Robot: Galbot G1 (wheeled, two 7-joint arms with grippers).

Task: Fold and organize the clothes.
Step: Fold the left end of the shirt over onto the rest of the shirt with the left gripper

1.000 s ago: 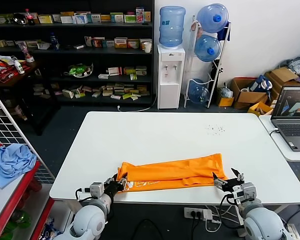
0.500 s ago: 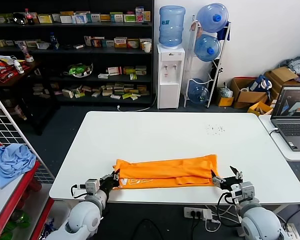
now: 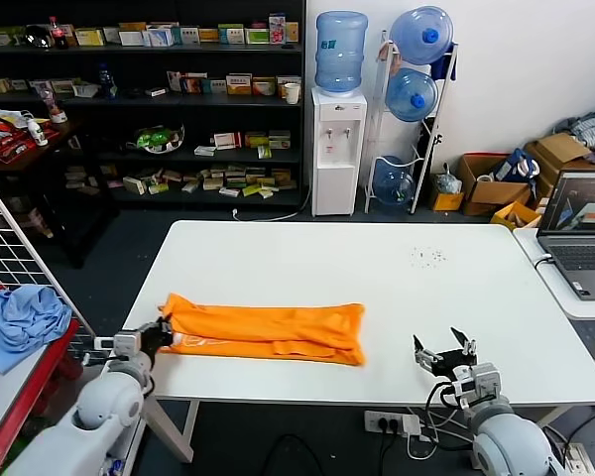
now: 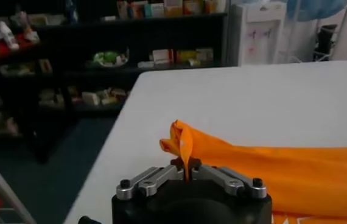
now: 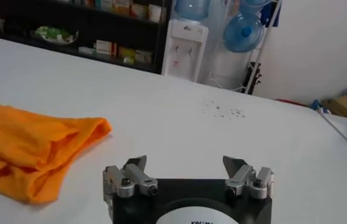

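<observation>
The orange T-shirt (image 3: 263,333) is lying folded into a long narrow band across the near half of the white bench (image 3: 377,268), with white lettering showing along its near edge. The left tool (image 3: 160,334) is sitting at the bench's left near edge, clamped tight on the shirt's end; in the left wrist view the cloth (image 4: 271,173) is rising in a pinched ridge from between the closed fingers (image 4: 161,178) and spreading out flat beyond them. The shirt's other end is lying free, well apart from the right tool (image 3: 444,349), which is hovering over the bench's near right part with its jaws spread wide and nothing between them. In the right wrist view the bunched free end of the shirt (image 5: 33,152) is lying off to one side of that tool (image 5: 187,164), apart from it.

Beyond the right tool, a scatter of small dark specks (image 3: 426,257) is marking the otherwise bare white top. Past the bench's far edge, a white water dispenser (image 3: 338,149) with a blue bottle is standing against the wall, beside a rack of spare blue bottles (image 3: 417,69). Dark shelving (image 3: 139,109) stocked with boxed goods is filling the wall beyond the left tool. A light blue cloth (image 3: 22,322) is lying on a red shelf outside the left tool, and an open laptop (image 3: 580,233) is sitting on a neighbouring bench beyond the right tool, with cardboard boxes (image 3: 521,178) behind it.
</observation>
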